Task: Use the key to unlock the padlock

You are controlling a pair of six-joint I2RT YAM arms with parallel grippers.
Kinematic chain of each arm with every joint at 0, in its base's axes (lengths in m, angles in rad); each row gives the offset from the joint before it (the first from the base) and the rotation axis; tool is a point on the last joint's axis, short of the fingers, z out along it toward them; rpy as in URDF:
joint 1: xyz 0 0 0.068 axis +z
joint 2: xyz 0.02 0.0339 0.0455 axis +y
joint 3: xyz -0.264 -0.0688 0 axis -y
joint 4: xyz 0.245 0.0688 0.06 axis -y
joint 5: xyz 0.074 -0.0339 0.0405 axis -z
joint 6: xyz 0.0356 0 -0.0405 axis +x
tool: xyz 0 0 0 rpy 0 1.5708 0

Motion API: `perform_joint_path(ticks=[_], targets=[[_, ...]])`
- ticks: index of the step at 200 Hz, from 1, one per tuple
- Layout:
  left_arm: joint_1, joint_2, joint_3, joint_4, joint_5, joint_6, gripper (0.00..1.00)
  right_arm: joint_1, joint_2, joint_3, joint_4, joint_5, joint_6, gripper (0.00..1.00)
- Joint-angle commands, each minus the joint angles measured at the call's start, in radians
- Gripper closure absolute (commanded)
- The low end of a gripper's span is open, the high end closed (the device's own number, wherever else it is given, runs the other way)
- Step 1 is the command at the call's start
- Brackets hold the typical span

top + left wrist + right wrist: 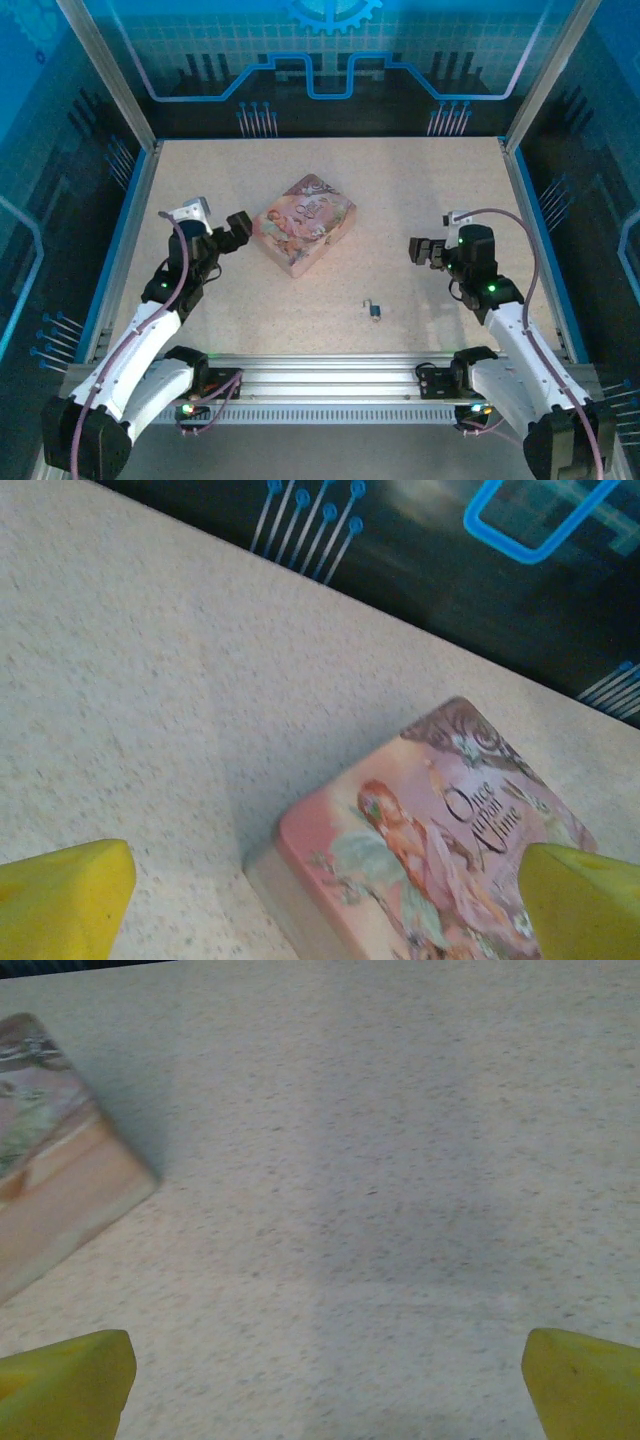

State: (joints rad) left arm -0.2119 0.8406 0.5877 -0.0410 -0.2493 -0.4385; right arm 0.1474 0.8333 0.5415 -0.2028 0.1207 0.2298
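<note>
The padlock (372,307) is a tiny blue piece lying on the table near the front edge, between the two arms. A dark speck (376,316) touches its near end; it is too small to tell whether that is the key. My left gripper (240,228) (325,910) hovers open at the left corner of the pink tin, nothing between its yellow fingertips (62,895). My right gripper (414,250) (325,1390) is open over bare table, up and to the right of the padlock, holding nothing.
The pink illustrated tin (304,223) (440,850) (50,1180) lies in the middle of the speckled table (420,190). Metal frame rails and blue panels (525,190) enclose the sides and back.
</note>
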Motion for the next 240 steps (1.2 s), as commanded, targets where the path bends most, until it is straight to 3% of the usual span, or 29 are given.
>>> perform_joint_path(ticks=[1,40,67,191,240], targets=[[0.009,0.020,-0.015,0.095,-0.118,0.112,0.01,-0.054,0.037,-0.050,0.197,0.078,-0.038,0.00],[0.009,0.065,-0.111,0.254,-0.191,0.219,0.01,-0.137,0.184,-0.051,0.306,0.054,-0.042,0.00],[0.013,0.092,-0.173,0.345,-0.243,0.236,0.01,-0.141,0.260,-0.110,0.517,0.056,-0.061,0.00],[0.067,0.339,-0.183,0.500,-0.178,0.320,0.01,-0.116,0.667,-0.156,1.048,-0.062,-0.204,0.00],[0.089,0.405,-0.187,0.562,-0.115,0.357,0.01,-0.106,0.665,-0.126,0.981,-0.047,-0.208,0.00]])
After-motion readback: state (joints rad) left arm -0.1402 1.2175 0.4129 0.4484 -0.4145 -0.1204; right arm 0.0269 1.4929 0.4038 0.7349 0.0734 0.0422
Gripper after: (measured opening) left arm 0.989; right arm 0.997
